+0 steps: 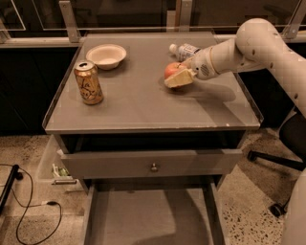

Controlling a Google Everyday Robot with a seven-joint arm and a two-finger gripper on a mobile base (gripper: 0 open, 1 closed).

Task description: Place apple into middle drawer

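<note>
You're in a lab-like office space: speckled terrazzo floor, loose cable trailing across it, office chair base at right, glass partition behind bench. End effector over bench, at apple.
</note>
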